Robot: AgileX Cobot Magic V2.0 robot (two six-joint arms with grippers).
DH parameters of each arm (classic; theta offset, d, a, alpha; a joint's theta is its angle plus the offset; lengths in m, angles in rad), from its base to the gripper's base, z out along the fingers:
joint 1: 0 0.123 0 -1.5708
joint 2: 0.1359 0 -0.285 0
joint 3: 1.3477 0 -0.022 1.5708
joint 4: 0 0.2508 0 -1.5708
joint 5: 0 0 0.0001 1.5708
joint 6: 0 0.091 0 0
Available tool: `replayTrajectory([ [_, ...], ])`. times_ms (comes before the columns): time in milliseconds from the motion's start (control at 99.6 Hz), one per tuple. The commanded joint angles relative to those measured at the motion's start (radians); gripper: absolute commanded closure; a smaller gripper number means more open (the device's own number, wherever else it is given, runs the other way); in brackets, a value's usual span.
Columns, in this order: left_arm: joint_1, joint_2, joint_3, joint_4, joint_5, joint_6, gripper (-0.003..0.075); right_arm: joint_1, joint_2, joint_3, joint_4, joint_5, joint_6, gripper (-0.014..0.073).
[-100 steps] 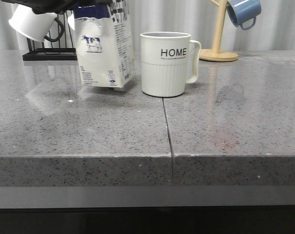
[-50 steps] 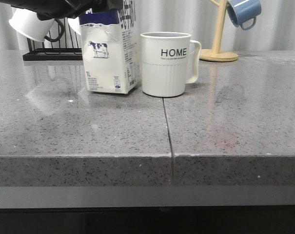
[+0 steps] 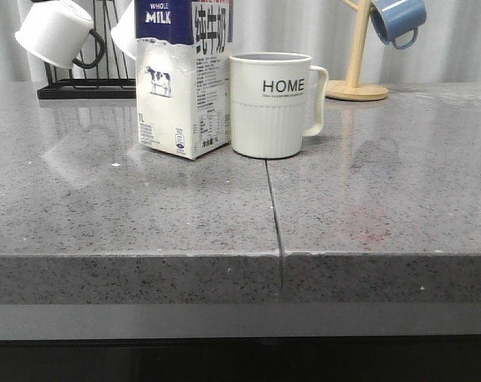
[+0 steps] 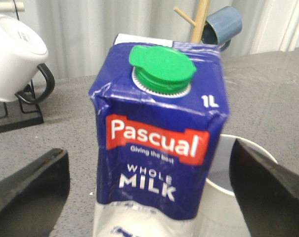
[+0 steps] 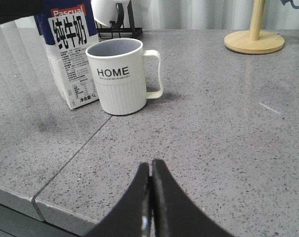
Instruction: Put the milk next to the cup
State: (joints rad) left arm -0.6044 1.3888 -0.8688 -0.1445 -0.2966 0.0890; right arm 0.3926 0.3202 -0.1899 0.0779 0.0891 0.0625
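Observation:
The milk (image 3: 184, 79), a white carton with a dark blue top, stands upright on the grey counter, just left of the cup (image 3: 270, 103) and almost touching it. The cup is a cream ribbed mug reading "HOME", with its handle to the right. In the left wrist view my left gripper (image 4: 148, 148) is open near the top of the milk (image 4: 159, 128). Its fingers (image 4: 30, 190) stand wide on both sides, clear of the carton with its green cap. My right gripper (image 5: 150, 165) is shut and empty, held well up, out of the front view.
A black rack with white black-handled mugs (image 3: 61, 36) stands at the back left. A wooden mug tree (image 3: 355, 79) with a blue mug (image 3: 395, 20) stands at the back right. A seam (image 3: 273, 215) runs forward from the cup to the counter's front edge.
The milk was held tilted above the counter, then came down and now stands upright beside the cup. My left gripper has let go of it and risen out of the front view.

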Motion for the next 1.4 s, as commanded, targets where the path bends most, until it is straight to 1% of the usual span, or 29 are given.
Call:
replayTrajectory([
  [0, -0.008, -0.09, 0.007, 0.006, -0.057, 0.045, 0.0175, 0.001, 0.004, -0.024, -0.008, -0.072, -0.004, 0.0661],
  [50, -0.002, -0.124, 0.029, 0.006, -0.057, 0.05, 0.0236, 0.001, 0.004, -0.024, -0.008, -0.072, -0.004, 0.0661],
  [120, 0.008, -0.173, 0.062, 0.006, -0.057, 0.054, 0.0365, 0.001, 0.004, -0.024, -0.008, -0.072, -0.004, 0.0661],
  [161, 0.019, -0.203, 0.082, 0.006, -0.055, 0.066, 0.0465, 0.001, 0.004, -0.024, -0.008, -0.072, -0.004, 0.0661],
  [171, 0.021, -0.208, 0.085, 0.006, -0.051, 0.068, 0.0501, 0.001, 0.004, -0.024, -0.008, -0.072, -0.004, 0.0661],
  [191, 0.027, -0.223, 0.095, 0.006, -0.045, 0.072, 0.0538, 0.001, 0.004, -0.024, -0.008, -0.072, -0.004, 0.0661],
  [211, 0.034, -0.237, 0.106, 0.006, -0.038, 0.083, 0.0612, 0.001, 0.004, -0.024, -0.008, -0.072, -0.004, 0.0661],
  [231, 0.042, -0.251, 0.111, 0.006, -0.033, 0.089, 0.0648, 0.001, 0.004, -0.024, -0.008, -0.072, -0.004, 0.0661],
  [241, 0.045, -0.255, 0.114, 0.006, -0.026, 0.092, 0.0684, 0.001, 0.004, -0.024, -0.008, -0.072, -0.004, 0.0661],
  [271, 0.059, -0.278, 0.125, 0.006, -0.005, 0.101, 0.0739, 0.001, 0.004, -0.024, -0.008, -0.072, -0.004, 0.0661],
  [552, 0.201, -0.455, 0.213, 0.006, 0.183, 0.12, 0.0741, 0.001, 0.004, -0.024, -0.008, -0.072, -0.004, 0.0661],
  [702, 0.282, -0.567, 0.282, 0.006, 0.209, 0.12, 0.0741, 0.001, 0.004, -0.024, -0.008, -0.072, -0.004, 0.0661],
  [943, 0.421, -0.779, 0.402, -0.022, 0.286, 0.118, 0.0741, 0.001, 0.004, -0.024, -0.008, -0.072, -0.004, 0.0661],
  [1084, 0.49, -0.883, 0.447, -0.022, 0.335, 0.118, 0.0741, 0.001, 0.004, -0.024, -0.008, -0.072, -0.004, 0.0661],
  [1144, 0.513, -0.911, 0.46, -0.022, 0.368, 0.118, 0.0741, 0.001, 0.004, -0.024, -0.008, -0.072, -0.004, 0.0661],
  [1224, 0.538, -0.956, 0.481, -0.022, 0.447, 0.118, 0.0741, 0.001, 0.004, -0.024, -0.008, -0.072, -0.004, 0.0661],
  [1315, 0.565, -1.003, 0.517, -0.022, 0.455, 0.118, 0.0741, 0.001, 0.004, -0.024, -0.008, -0.072, -0.004, 0.0661],
  [1395, 0.568, -1.048, 0.548, -0.022, 0.455, 0.118, 0.0741, 0.001, 0.004, -0.024, -0.008, -0.072, -0.004, 0.0661],
])
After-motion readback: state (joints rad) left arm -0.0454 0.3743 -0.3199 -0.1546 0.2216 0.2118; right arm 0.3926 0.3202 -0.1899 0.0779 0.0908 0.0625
